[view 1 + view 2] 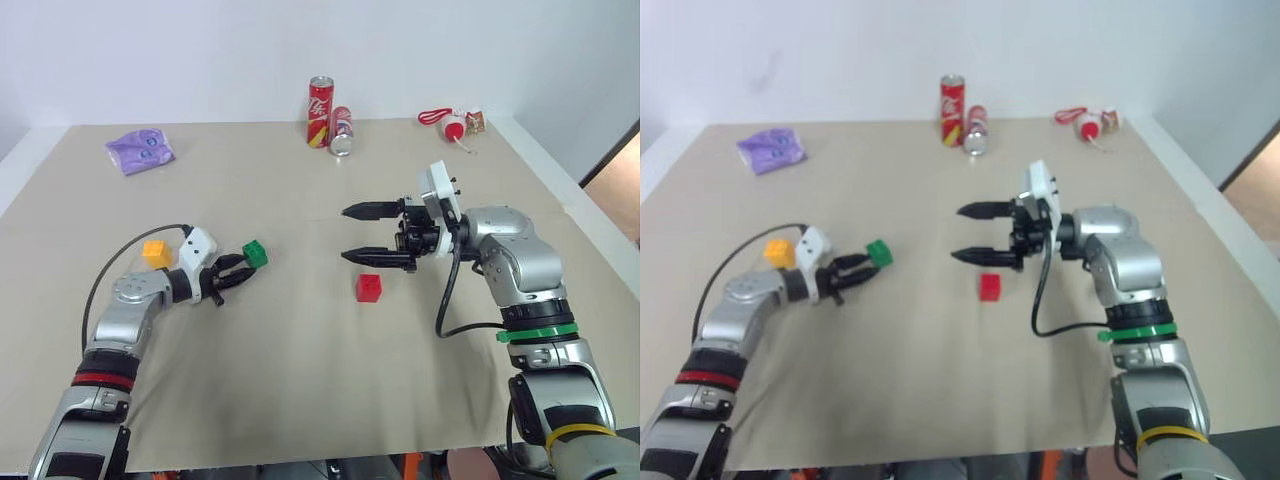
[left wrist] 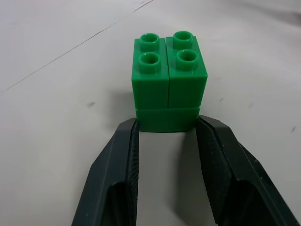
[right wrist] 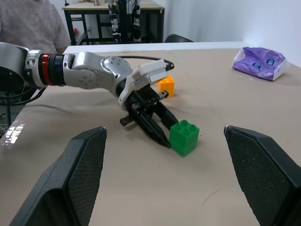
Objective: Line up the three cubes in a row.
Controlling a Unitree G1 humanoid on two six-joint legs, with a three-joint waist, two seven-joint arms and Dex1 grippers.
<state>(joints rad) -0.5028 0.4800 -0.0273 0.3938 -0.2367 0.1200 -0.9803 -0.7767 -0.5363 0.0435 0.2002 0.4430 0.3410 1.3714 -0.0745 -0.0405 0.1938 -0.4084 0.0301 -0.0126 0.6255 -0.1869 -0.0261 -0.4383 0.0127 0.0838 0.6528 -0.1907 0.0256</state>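
Observation:
The green cube (image 1: pixel 255 254) rests on the tan table (image 1: pixel 300 380) at the left, studs up. My left gripper (image 1: pixel 242 267) is shut on its lower part, one finger (image 2: pixel 117 179) on each side. Just behind that arm lies the orange-yellow cube (image 1: pixel 156 253), which is free. The red cube (image 1: pixel 369 287) sits alone near the middle of the table. My right gripper (image 1: pixel 348 234) hovers open just above and behind the red cube, pointing left toward the green cube (image 3: pixel 184 137), with nothing between its fingers (image 3: pixel 70 188).
A purple plastic bag (image 1: pixel 140 150) lies at the far left. One red soda can (image 1: pixel 320 98) stands at the far middle beside another can (image 1: pixel 342 130) lying down. A red-and-white object (image 1: pixel 452 125) lies far right. A seated person (image 3: pixel 28 23) is beyond the table's left side.

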